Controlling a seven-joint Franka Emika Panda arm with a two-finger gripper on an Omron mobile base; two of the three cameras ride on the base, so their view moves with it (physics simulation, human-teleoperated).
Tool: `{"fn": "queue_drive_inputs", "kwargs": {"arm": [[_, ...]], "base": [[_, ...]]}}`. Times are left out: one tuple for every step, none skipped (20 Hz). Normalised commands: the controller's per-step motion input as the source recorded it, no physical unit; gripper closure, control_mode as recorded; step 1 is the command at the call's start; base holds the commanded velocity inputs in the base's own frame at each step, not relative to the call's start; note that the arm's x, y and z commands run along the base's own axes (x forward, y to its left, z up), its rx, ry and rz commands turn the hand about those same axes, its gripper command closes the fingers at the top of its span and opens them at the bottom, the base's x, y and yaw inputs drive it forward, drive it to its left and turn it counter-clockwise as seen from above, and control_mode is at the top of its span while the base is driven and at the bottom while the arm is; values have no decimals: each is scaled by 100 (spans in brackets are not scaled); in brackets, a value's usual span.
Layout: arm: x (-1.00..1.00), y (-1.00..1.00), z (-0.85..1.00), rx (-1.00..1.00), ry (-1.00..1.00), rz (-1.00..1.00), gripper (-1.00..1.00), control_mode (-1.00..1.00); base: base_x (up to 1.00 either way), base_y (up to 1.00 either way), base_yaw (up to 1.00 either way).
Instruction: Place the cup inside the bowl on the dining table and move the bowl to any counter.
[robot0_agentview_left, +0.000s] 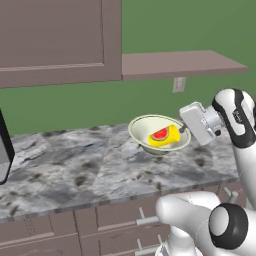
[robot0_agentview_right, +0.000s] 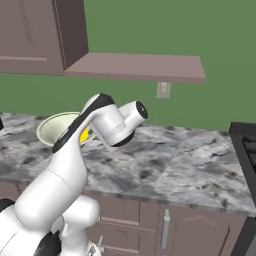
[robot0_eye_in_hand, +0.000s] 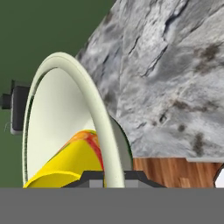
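Pinching the thin rim of the bowl, the hand is seen right of centre in the left base view, its tips nearly pressed together. The bowl extends leftward from the hand, held at the marbled surface; contact cannot be judged. The yellow, red-patched cup is lodged inside the pale bowl.

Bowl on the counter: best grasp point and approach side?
The thin rim of the bowl, nearest the gripper, pinched from the arm's side, one finger inside, one outside. It's wide and shallow; the cup lies tipped inside, leaving that edge free.
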Motion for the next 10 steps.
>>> {"fn": "queue_drive_inputs", "kwargs": {"arm": [[0, 0, 0, 0, 0, 0, 100, 100], [0, 0, 0, 0, 0, 0, 100, 100], [0, 0, 0, 0, 0, 0, 100, 100], [0, 0, 0, 0, 0, 0, 100, -100], [0, 0, 0, 0, 0, 0, 100, -100], [0, 0, -1, 0, 0, 0, 100, -100], [0, 0, -19, 0, -1, 0, 100, -100], [0, 0, -25, 1, -2, 0, 100, -100], [0, 0, -28, 3, -2, -6, 100, -100], [4, 0, -29, 4, -1, -8, 100, -100]], "base": [[0, 0, 0], [0, 0, 0], [0, 0, 0], [0, 0, 0], [0, 0, 0], [0, 0, 0], [0, 0, 0], [0, 0, 0], [0, 0, 0], [0, 0, 0]]}}
